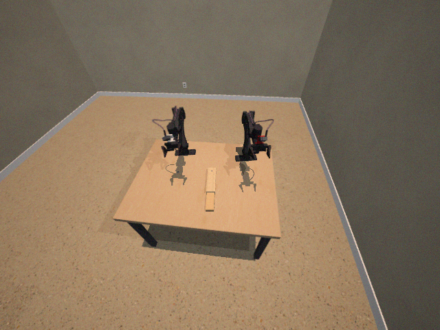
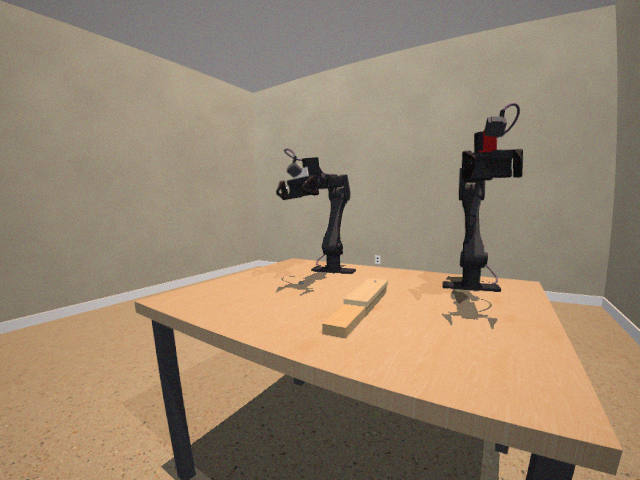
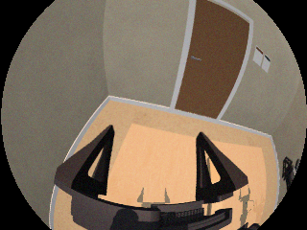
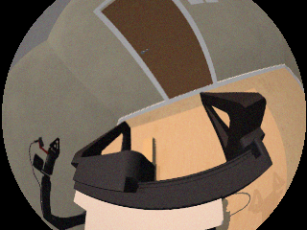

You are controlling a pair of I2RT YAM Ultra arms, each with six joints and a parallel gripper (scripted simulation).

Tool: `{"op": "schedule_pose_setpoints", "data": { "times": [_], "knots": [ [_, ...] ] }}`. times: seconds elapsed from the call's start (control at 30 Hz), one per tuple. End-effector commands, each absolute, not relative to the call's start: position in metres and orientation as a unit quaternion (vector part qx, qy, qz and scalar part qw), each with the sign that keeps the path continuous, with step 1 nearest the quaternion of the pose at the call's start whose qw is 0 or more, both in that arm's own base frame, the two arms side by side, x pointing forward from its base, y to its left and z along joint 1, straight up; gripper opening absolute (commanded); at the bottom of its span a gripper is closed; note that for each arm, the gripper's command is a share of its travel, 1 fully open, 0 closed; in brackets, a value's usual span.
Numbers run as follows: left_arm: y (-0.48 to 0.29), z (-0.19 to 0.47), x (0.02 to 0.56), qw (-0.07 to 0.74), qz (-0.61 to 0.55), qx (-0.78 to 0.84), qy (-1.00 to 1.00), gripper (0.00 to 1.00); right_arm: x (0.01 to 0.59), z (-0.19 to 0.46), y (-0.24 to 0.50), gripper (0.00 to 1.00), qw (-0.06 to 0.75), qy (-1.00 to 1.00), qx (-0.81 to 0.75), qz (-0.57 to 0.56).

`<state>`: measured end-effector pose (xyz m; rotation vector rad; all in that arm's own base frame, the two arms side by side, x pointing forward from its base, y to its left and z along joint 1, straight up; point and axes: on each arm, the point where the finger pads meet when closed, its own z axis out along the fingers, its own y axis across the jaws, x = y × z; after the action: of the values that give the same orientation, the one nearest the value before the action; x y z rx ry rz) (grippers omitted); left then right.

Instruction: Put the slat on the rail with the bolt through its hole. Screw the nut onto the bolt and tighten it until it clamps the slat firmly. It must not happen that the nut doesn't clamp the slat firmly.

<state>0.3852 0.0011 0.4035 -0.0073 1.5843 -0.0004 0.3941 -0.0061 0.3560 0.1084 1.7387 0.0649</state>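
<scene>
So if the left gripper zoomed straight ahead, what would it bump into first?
Nothing close by: the way looks free in front of the left gripper. Farther on, it might meet the table or pass over it towards the brown door. I can't tell which.
</scene>
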Motion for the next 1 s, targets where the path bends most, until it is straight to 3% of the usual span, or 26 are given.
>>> {"op": "schedule_pose_setpoints", "data": {
  "times": [0.0,0.97],
  "knots": [
    [0.001,0.412,0.381,0.712,0.000,0.000,0.703,1.00,0.396,0.341,-0.012,1.00,0.620,0.780,0.071,0.035],
    [0.001,0.412,0.381,0.712,0.000,0.000,0.703,1.00,0.380,0.209,-0.034,1.00,0.413,0.875,0.241,0.073]
  ]
}}
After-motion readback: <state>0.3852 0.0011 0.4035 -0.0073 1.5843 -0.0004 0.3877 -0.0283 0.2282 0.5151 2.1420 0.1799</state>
